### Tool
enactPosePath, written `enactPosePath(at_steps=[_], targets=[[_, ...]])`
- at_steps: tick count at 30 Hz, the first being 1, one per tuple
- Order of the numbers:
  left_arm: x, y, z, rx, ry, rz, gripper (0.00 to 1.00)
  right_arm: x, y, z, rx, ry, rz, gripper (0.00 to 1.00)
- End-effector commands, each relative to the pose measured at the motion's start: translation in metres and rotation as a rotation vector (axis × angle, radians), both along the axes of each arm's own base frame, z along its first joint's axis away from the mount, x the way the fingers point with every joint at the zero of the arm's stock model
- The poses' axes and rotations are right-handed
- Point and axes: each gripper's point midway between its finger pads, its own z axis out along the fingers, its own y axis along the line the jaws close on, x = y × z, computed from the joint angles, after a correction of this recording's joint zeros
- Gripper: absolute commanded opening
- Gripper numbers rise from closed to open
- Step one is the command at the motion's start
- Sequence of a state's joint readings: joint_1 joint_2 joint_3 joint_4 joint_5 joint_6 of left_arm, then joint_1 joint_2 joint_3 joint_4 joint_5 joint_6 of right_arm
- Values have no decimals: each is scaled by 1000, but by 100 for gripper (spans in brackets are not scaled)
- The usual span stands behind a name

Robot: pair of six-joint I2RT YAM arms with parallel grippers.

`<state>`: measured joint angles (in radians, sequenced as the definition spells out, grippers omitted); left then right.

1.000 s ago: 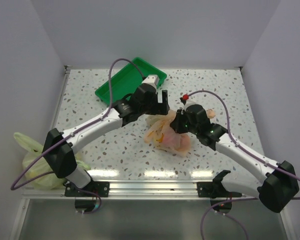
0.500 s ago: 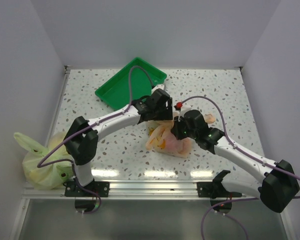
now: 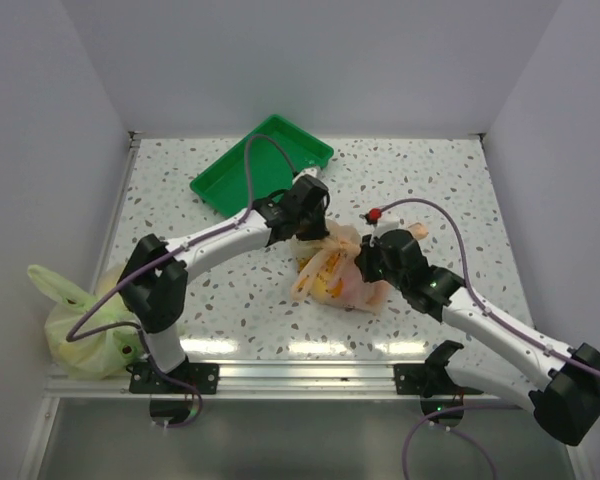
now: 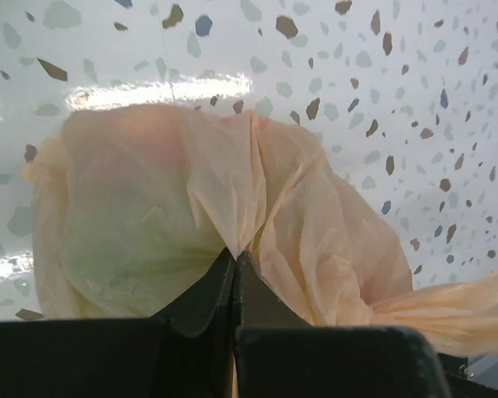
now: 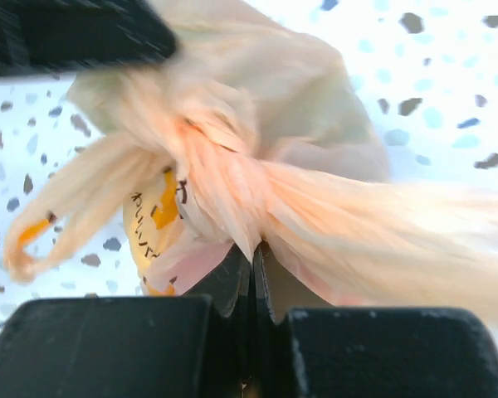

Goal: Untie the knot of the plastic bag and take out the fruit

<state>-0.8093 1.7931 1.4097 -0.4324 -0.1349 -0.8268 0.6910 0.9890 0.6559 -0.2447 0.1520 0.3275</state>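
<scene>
Two arms reach in over the speckled table point(image 3: 450, 190), and two bags lie on it. One plastic bag point(image 3: 335, 275), pale orange, crinkly and see-through, lies near the middle of the table between the two pincers. One yellow-green bag point(image 3: 80, 325) sits well apart at the near left edge, beside the left arm's base. One green tray point(image 3: 265, 160) lies tilted at the far side, beyond the left arm's wrist.

The left pincer point(image 4: 235, 257) is pressed together on a fold of the orange bag's film, which gathers into pleats right at the meeting tips. The right pincer point(image 5: 253, 253) is likewise pressed together, pinching film just beneath the knot point(image 5: 220, 162). There is one knot, a tight bunched twist, and two loose tails point(image 5: 415, 224) spread from it: one trails down to the left in the right wrist view, the other stretches off to the right.

The fruit point(image 4: 124, 240) lies inside the bag and shows only as dim shapes through the film, greenish in the left wrist view and pinkish in the right one. How many pieces there are cannot be told
</scene>
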Motion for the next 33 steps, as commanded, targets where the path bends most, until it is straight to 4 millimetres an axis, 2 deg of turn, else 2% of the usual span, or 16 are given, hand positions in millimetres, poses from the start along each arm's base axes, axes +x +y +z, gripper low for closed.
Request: enactPosePath(at_steps=[1,2,4,7,11,13,15,16,19,20,21,23,24,26,27,33], targets=[[51,75,50,-5,-129,182,0,8,-52,13,-28,-34,-302,0],[53,88,49,8,-132,197,0,4,-73,9,-74,-24,-393,0],[59,113,54,14,-135,237,0,1,-95,10,-30,-7,-522,0],[56,132,48,40,-119,241,0,-8,-131,6,16,33,-711,0],[43,141,35,63,-93,210,0,-15,-151,15,72,3,-801,0],[33,141,25,57,-71,187,0,-12,-142,21,78,-13,-728,0],[27,130,28,2,-78,135,0,-2,-122,40,69,-49,-572,11],[22,127,28,-15,-82,118,0,0,-101,40,74,-15,-450,31],[14,115,40,-39,-102,68,0,1,-73,75,43,-45,-209,61],[12,114,41,-35,-106,58,0,-3,-61,79,45,-30,-124,67],[11,112,44,-36,-115,50,0,-1,-56,102,53,-74,-82,70],[7,106,52,-42,-133,28,0,-2,-47,111,17,-73,20,75],[7,104,54,-46,-142,22,0,1,-42,132,9,-115,67,76],[3,100,57,-45,-152,4,0,3,-32,128,-20,-61,126,77],[2,98,58,-46,-154,0,0,6,-29,137,-22,-75,136,77],[-6,94,63,-40,-180,-23,0,33,-26,102,-165,-4,134,78]])
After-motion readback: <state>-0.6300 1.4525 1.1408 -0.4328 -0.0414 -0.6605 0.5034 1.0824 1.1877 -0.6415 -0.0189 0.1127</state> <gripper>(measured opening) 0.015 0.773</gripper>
